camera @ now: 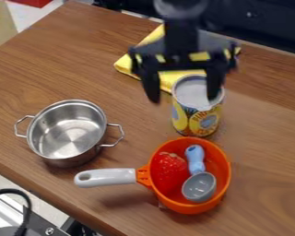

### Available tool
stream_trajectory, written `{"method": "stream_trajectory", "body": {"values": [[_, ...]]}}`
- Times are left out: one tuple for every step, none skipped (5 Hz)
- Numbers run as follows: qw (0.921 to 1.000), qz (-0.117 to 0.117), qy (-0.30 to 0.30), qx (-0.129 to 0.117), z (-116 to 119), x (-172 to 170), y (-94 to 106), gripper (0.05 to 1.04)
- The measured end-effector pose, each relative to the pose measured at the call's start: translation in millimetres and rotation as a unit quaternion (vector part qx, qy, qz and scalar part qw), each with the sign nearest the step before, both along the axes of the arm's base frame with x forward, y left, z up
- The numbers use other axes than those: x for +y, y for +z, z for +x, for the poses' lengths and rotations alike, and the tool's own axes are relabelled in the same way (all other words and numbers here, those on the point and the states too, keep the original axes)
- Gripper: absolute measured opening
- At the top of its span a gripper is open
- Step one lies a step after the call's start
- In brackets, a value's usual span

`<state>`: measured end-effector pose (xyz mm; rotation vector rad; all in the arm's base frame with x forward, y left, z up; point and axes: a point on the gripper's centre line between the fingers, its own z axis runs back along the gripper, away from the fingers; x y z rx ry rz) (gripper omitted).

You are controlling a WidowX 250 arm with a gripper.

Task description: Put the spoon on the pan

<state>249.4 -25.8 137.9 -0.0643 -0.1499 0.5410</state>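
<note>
Orange and nearest to me, the pan holds the blue-handled spoon beside a red lump. Beyond it, the black gripper hangs above the table, fingers spread wide around the view of a can; I can't tell whether they touch it.

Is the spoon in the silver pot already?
No, the spoon lies in the orange pan, beside a red thing.
</note>
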Motion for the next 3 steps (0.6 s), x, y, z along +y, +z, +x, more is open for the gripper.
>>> {"method": "stream_trajectory", "body": {"values": [[0.9987, 0.035, 0.038, -0.005, 7, 41, -3.7, 1.001], [0.9963, 0.073, 0.044, -0.012, 19, 83, -20.3, 1.001], [0.9936, 0.104, 0.040, -0.020, 25, 118, -31.6, 1.001]]}}
